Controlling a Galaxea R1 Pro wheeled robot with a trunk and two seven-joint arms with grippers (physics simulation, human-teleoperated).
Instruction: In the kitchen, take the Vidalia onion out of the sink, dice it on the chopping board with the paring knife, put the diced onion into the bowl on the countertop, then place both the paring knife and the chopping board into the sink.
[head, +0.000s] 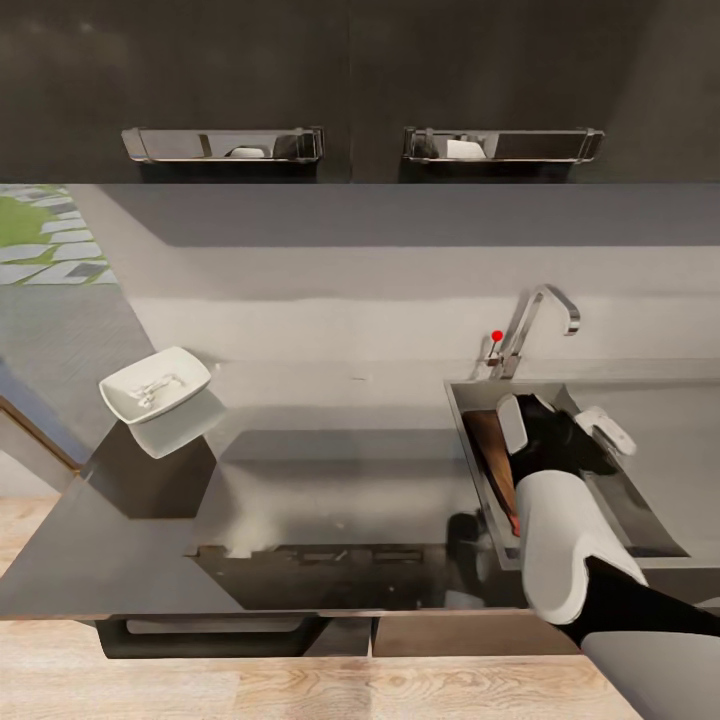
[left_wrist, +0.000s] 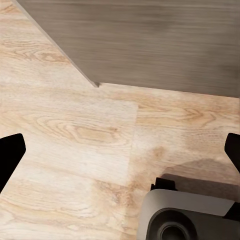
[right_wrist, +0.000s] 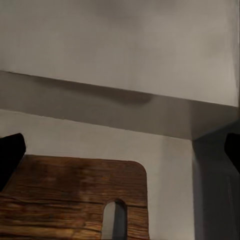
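Observation:
The sink (head: 640, 512) sits at the right end of the countertop (head: 330, 470). Inside it the brown chopping board (head: 488, 440) leans along the left wall. My right gripper (head: 556, 424) reaches into the basin just above the board, open and holding nothing. In the right wrist view the board's slotted end (right_wrist: 75, 195) lies below the spread fingertips of the right gripper (right_wrist: 120, 155). A sliver of red (head: 515, 522), seemingly the paring knife, shows beside my forearm. The white bowl (head: 155, 385) at the far left holds pale bits of diced onion. The whole Vidalia onion is out of view. My left gripper (left_wrist: 120, 155) hangs open over the floor.
The chrome tap (head: 540, 312) with its red knob (head: 497, 336) rises behind the sink. Dark upper cabinets with bar handles (head: 222, 144) hang overhead. Light wooden flooring (left_wrist: 75, 130) and part of my grey base (left_wrist: 185, 217) lie under the left gripper.

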